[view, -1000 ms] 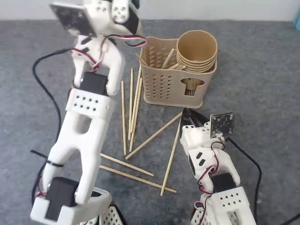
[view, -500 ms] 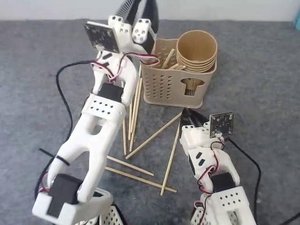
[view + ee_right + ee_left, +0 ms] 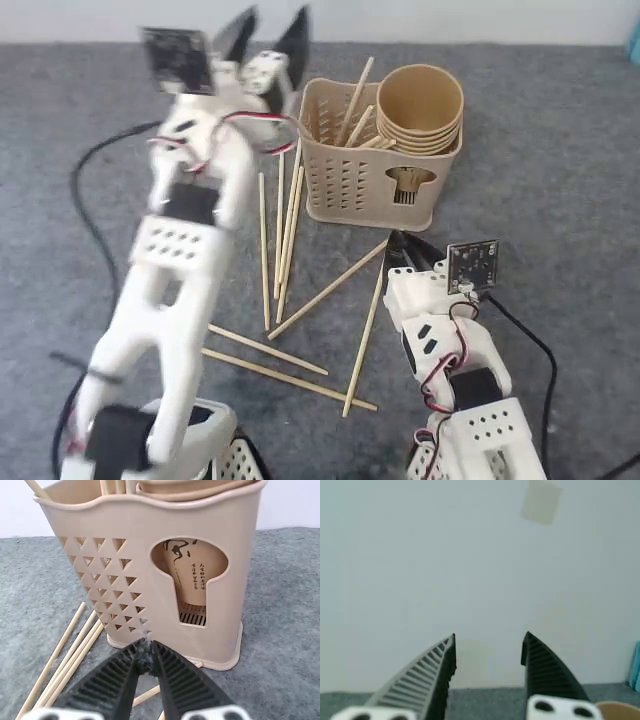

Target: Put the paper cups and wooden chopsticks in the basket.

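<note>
**A:** Start from the high view. Where do the cups and sticks stand?

**B:** The paper cups are nested in one stack at the right end of the basket. A few wooden chopsticks lean upright in its other end. Several loose chopsticks lie scattered on the grey mat, left of the basket and in front of it.

**A:** And the arms?

**B:** The left gripper is raised by the basket's far left corner, its fingers spread with nothing between them. The right gripper sits low just in front of the basket, its fingers pressed together and empty. Two of the loose sticks run close beside it.

**A:** What about the left wrist view?

**B:** The left gripper stands wide apart against a pale wall. A strip of grey mat shows between its fingers, and the rim of a paper cup shows at the edge.

**A:** And the right wrist view?

**B:** The right gripper has its tips touching, and it holds nothing. It points at the basket from close by. The paper cups show through the keyhole cutout in the wall. Loose chopsticks lie on the grey mat beside the basket's foot. A few wooden chopsticks stick up inside it.
</note>
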Action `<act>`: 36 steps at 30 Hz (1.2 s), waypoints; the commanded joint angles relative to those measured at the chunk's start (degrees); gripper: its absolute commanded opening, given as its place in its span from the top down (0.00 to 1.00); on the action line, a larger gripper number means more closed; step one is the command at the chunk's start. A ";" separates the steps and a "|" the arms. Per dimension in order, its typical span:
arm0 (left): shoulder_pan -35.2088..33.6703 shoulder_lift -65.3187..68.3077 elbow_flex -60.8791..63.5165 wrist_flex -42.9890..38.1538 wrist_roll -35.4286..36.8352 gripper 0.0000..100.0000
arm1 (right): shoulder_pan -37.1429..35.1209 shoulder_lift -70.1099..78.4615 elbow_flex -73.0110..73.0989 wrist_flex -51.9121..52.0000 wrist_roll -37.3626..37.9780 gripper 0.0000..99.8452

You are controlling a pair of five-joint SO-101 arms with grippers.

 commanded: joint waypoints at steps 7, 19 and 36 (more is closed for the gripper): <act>-9.76 -14.86 4.53 41.67 0.62 0.79 | 0.13 0.84 -13.19 24.57 -1.14 0.99; -10.99 -14.59 26.86 41.76 0.53 0.79 | -6.73 1.10 -19.34 32.13 -3.25 0.99; -11.43 23.30 11.12 37.98 0.70 0.79 | -6.29 41.36 -34.37 25.89 -8.35 0.99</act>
